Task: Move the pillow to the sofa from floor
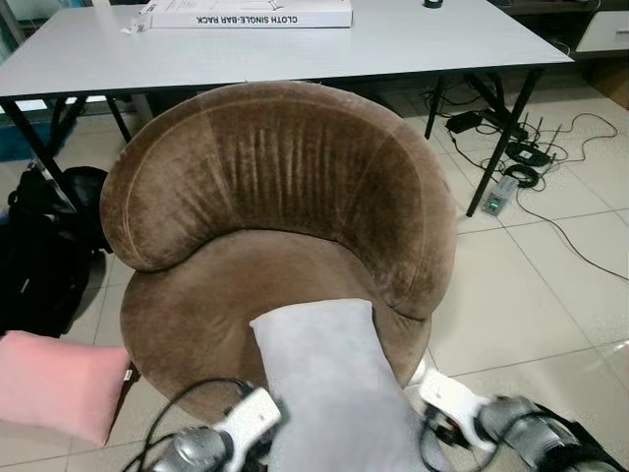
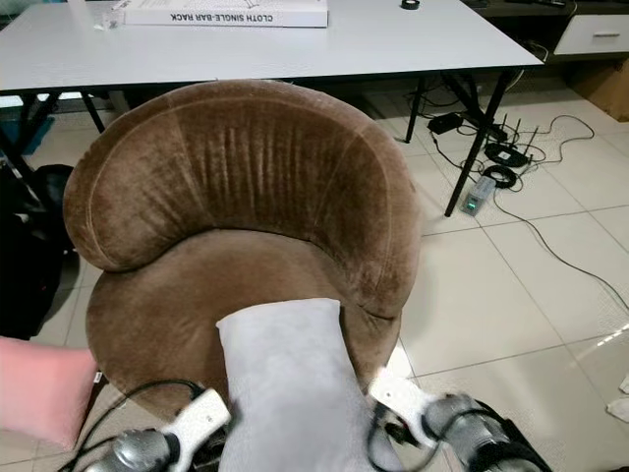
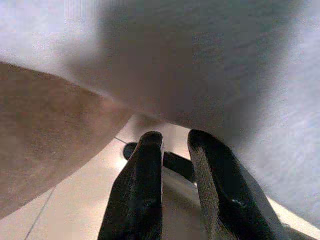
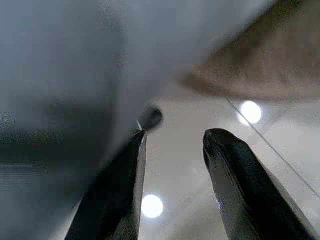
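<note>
Pillow (image 1: 329, 383), grey, between both arms, its far end lying on the front of the brown velvet sofa (image 1: 285, 197) seat. Left gripper (image 3: 175, 142) fingers slightly parted beneath it; right gripper (image 4: 172, 137) parted alongside. Pink cushion (image 1: 59, 383) sits on floor, left.

Pillow (image 1: 329, 379): grey cloth, matt, fine smooth weave. Sofa (image 1: 285, 187): brown velvety plush, short nap, streaked on the backrest. Floor (image 1: 531, 295): pale glossy tiles, light spots reflected. Tabletop (image 1: 295, 44): smooth matt grey-white; legs dark metal. Pink cushion (image 1: 54, 383): soft matt cloth. Left gripper (image 3: 175, 145) fingers: black, slightly glossy plastic. Arms: silver metal.
</note>
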Controlling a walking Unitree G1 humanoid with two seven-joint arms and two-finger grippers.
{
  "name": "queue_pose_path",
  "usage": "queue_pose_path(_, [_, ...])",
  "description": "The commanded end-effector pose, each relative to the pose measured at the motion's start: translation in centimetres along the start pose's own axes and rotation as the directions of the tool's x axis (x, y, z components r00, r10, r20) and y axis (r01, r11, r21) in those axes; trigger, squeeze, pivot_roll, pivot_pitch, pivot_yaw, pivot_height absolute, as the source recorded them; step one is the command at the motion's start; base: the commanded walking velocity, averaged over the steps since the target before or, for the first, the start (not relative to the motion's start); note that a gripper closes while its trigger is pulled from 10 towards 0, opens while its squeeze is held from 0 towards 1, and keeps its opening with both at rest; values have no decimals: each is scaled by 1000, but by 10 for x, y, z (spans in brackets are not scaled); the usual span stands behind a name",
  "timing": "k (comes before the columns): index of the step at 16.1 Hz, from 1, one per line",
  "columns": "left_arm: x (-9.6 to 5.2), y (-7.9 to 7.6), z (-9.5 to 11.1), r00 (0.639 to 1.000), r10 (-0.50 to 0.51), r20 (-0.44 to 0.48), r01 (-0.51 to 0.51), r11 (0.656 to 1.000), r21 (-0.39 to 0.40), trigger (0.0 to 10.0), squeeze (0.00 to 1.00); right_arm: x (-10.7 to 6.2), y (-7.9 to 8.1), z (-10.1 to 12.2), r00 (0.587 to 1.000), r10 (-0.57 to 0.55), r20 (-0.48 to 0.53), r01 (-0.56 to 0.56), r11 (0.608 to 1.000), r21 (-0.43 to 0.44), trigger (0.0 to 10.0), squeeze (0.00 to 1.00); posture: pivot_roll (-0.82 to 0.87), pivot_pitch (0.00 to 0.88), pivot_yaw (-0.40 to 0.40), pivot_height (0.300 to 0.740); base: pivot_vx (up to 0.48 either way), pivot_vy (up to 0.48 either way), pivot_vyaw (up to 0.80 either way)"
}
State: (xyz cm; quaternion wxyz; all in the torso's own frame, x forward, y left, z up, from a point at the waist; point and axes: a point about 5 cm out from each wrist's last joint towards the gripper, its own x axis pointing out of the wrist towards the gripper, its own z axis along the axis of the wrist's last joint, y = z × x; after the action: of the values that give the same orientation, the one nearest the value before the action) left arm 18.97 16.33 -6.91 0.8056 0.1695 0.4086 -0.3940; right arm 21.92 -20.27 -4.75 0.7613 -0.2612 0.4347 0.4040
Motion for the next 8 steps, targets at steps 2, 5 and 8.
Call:
queue_pose_path(2, [-8,16,10,996,40,75,-37,998,-42,10000,0,-2,-10,27,993,33,116,-35,999,14,10000,0,-37,46,7,740,0,0,0])
queue_pose_path(5, [-20,40,23,982,96,163,-80,991,-104,10000,0,-5,-16,59,970,124,209,-127,992,3,10000,0,-29,42,0,740,0,0,0])
queue_pose_path(8, [-36,67,41,939,192,285,-138,970,-199,10000,0,-6,-11,97,919,273,286,-269,962,-55,10000,0,-15,38,-11,740,0,0,0])
